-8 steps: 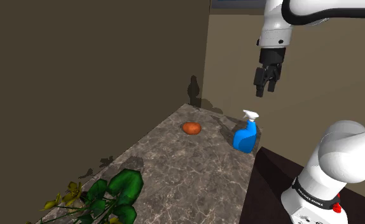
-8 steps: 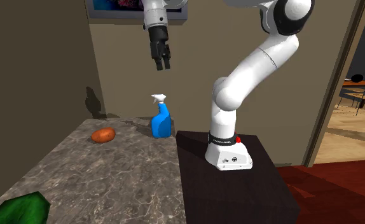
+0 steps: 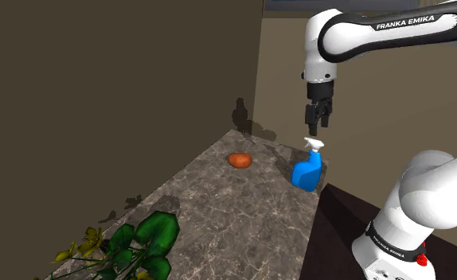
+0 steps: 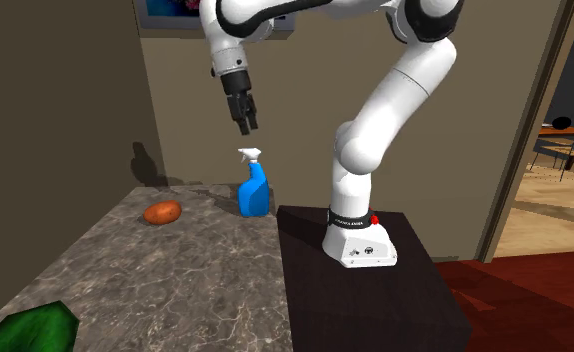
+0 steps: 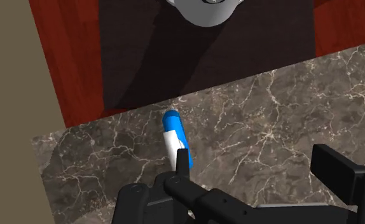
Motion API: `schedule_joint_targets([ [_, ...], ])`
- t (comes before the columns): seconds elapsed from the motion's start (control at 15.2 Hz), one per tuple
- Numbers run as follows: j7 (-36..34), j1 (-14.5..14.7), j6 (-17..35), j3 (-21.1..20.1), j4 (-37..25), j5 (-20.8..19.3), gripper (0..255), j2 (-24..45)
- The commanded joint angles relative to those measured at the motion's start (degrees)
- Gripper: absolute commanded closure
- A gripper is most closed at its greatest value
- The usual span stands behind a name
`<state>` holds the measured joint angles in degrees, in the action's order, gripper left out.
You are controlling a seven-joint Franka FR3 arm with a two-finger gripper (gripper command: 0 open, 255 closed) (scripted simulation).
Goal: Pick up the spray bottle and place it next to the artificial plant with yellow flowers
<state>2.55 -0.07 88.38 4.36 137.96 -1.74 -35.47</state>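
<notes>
The spray bottle (image 3: 307, 171) is blue with a white trigger head and stands upright near the marble counter's edge, beside the stand. My gripper (image 3: 315, 127) hangs open a short way above its head and touches nothing. The second exterior view has the gripper (image 4: 247, 127) just above the bottle (image 4: 254, 190). From the wrist, the bottle (image 5: 173, 135) appears from above, next to one finger rather than between the two, and my gripper (image 5: 257, 167) stands wide apart. The plant (image 3: 135, 246), with green leaves and yellow flowers, lies at the counter's near end.
A reddish-orange rounded object (image 3: 240, 160) rests on the marble counter (image 3: 235, 215), toward the shoulder view's left of the bottle. The dark stand (image 4: 365, 290) adjoins the counter. Brown walls close the far side and the left side. A green leaf (image 4: 30, 328) shows low in the second exterior view.
The gripper has come down and shifted toward the shoulder view's left, ending closer above the bottle's head. The arm's upper links have swung into view. The bottle has not moved.
</notes>
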Motion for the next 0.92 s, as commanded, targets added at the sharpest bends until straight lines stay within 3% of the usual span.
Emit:
schedule_joint_targets([
  [0.0,2.2,0.3,2.9,0.7,0.7,-1.3,0,4.1],
  [0.73,11.6,1.0,16.2,2.3,-0.5,-7.6,0,28.1],
  [0.86,11.7,0.9,17.2,2.4,0.1,-7.8,0,28.7],
])
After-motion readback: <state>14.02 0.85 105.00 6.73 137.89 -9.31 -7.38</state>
